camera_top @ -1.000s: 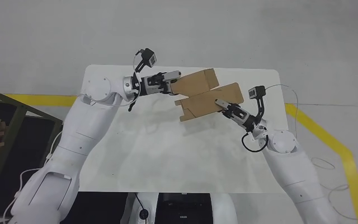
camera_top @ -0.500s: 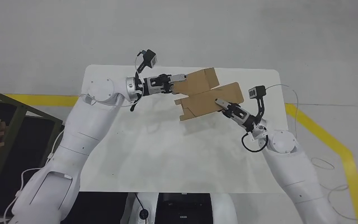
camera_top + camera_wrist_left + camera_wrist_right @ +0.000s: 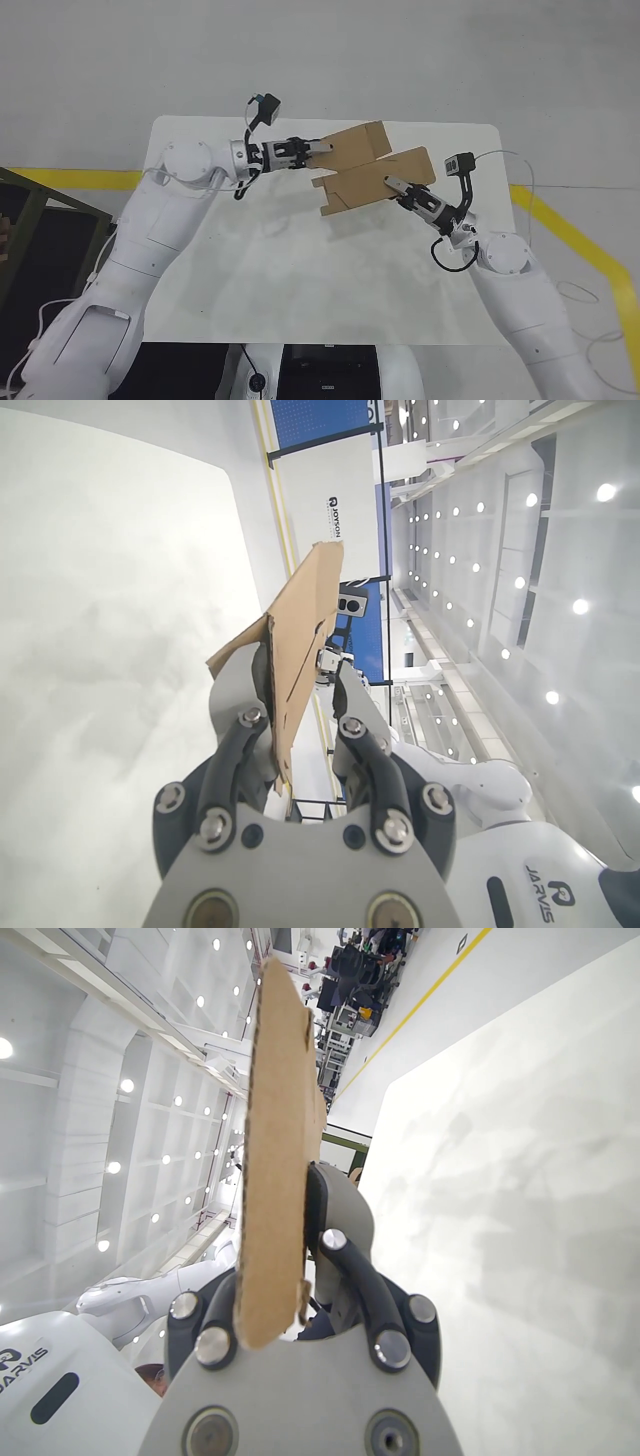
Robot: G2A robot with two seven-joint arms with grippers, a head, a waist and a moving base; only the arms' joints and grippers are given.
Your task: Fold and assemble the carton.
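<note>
Left gripper (image 3: pixel 320 148) straddles the carton (image 3: pixel 372 165) at its edge, jaws parted (one pad touching, no clamp). The carton is above the white table (image 3: pixel 250 260), barely opened, its flaps apparently unfolded. Right gripper (image 3: pixel 392 185) pinches its other end.

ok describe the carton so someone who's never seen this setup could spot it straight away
Look at the white table, toward the middle of its far half. Held up there, between the left hand and the right hand, is the carton: a flat, partly folded sheet of brown cardboard. It is the only brown thing against all that white.
</note>
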